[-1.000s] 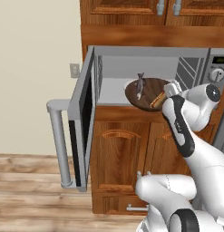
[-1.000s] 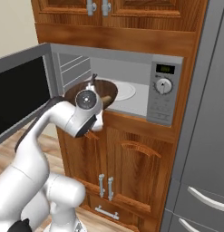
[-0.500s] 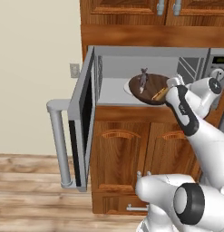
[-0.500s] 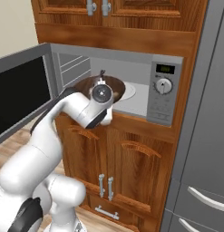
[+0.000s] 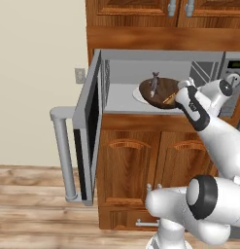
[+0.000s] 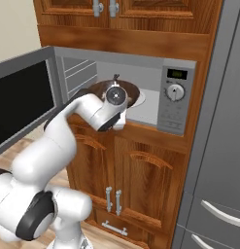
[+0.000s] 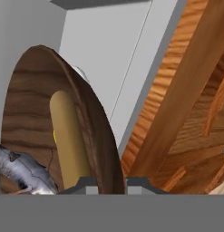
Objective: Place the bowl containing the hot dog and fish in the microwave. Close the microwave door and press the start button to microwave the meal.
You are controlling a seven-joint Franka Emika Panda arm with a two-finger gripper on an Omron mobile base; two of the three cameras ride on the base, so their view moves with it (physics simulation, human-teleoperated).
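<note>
Bowl: dark-brown wood grain, shallow and round with a smooth rim; the bowl [image 5: 162, 93] is held tilted inside the open mouth of the microwave [image 5: 141, 61], over a white turntable plate [image 5: 139, 93] on the cavity floor.
Fish: small, grey-silver and slender; the fish [image 5: 153, 83] stands tilted at the far left of the bowl. In the hand view it lies against the bowl's inner face, low and to the left [image 7: 22, 170].
Hot dog: tan bun with a thin yellow stripe; the hot dog [image 7: 68, 138] lies along the inside of the bowl, near the gripped rim.
Arm: white with dark joints, rising from the base, bent at the elbow and reaching forward to the front of the cavity, wrist level with the cavity floor.
Gripper: the gripper [image 7: 111, 183] has its jaws narrow, pinched on the bowl's near right rim, with one dark tip on each side of the rim.
Microwave door: grey frame with black glass; the microwave door [image 5: 90, 129] is swung wide open to the left, and its long bar handle [image 5: 63, 153] stands upright at the near edge.
Control panel: silver, with a knob [image 6: 175, 91] and a small display, at the right of the cavity.
Surroundings: brown wooden cabinets [image 6: 136, 168] above and below the microwave.
</note>
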